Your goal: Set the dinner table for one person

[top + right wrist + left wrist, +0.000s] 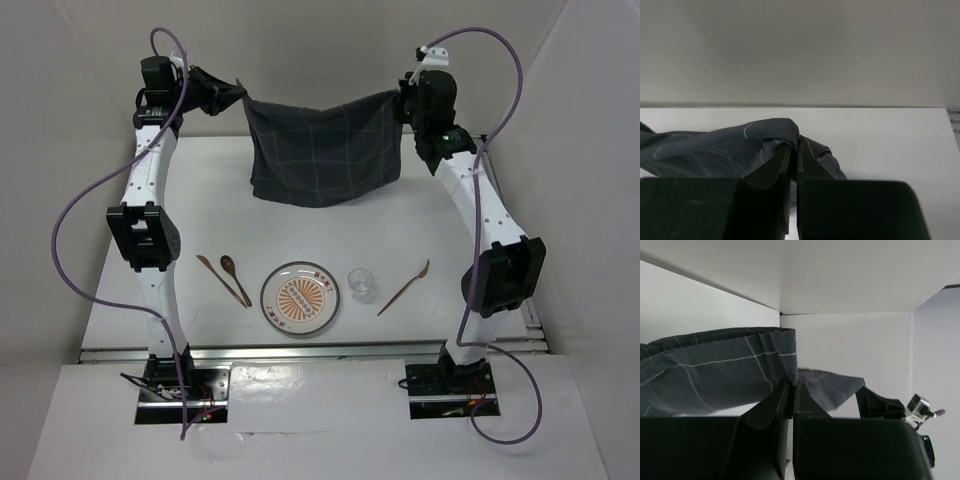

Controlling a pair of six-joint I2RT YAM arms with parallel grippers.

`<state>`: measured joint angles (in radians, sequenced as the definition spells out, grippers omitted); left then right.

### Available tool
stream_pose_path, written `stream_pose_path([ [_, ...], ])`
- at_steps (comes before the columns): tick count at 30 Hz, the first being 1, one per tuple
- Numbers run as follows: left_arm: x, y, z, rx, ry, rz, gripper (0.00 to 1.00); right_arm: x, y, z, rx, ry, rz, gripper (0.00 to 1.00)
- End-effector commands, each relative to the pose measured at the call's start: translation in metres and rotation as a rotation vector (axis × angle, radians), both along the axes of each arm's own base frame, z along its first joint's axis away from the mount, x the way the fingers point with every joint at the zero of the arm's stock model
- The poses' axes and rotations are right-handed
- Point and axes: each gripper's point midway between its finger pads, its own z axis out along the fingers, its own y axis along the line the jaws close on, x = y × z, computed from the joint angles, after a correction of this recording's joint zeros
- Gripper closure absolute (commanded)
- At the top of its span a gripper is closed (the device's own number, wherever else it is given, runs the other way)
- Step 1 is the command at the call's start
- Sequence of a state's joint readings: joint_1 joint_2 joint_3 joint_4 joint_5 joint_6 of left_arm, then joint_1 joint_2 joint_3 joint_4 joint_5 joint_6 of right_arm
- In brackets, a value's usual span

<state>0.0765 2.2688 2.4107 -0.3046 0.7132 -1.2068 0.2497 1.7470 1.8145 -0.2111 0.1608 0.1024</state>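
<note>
Top external: left gripper [236, 93], right gripper [397, 100] each clenched on cloth [322, 150] top corner, stretching it above dinner table [215, 200] far edge, likely for spreading flat.

Overhead view; wrist close-ups of cloth [322, 150]

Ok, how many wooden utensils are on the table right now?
3. A wooden spoon and a thinner wooden utensil lie together left of the plate; a third wooden utensil lies right of the glass. The hanging cloth could hide others behind it.
</note>
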Motion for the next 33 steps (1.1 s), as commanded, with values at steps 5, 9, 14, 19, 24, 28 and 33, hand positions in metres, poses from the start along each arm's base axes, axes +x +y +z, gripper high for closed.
stream_pose_path([
  [5,-0.030,0.023,0.065,-0.008,-0.183,-0.025,1.00,-0.014,-0.022,0.054,0.048,-0.174,-0.023,1.00],
  [9,-0.069,0.030,0.069,0.045,-0.183,-0.030,1.00,-0.042,-0.025,0.027,0.071,-0.120,-0.017,1.00],
  [14,-0.142,0.033,0.018,0.144,-0.100,-0.033,0.94,-0.096,-0.020,-0.025,0.109,0.014,0.050,0.96],
  [19,-0.233,0.059,-0.097,0.208,0.175,0.035,0.00,-0.170,-0.008,-0.109,0.144,0.234,0.108,0.00],
  [24,-0.240,0.084,-0.086,0.284,0.196,0.137,0.00,-0.205,-0.011,-0.128,0.168,0.302,0.102,0.00],
  [28,-0.226,0.092,-0.064,0.353,0.148,0.194,0.12,-0.202,-0.011,-0.127,0.180,0.331,0.083,0.09],
  [33,-0.201,0.069,-0.097,0.350,0.187,0.108,0.93,-0.169,0.014,-0.163,0.185,0.512,0.138,0.58],
])
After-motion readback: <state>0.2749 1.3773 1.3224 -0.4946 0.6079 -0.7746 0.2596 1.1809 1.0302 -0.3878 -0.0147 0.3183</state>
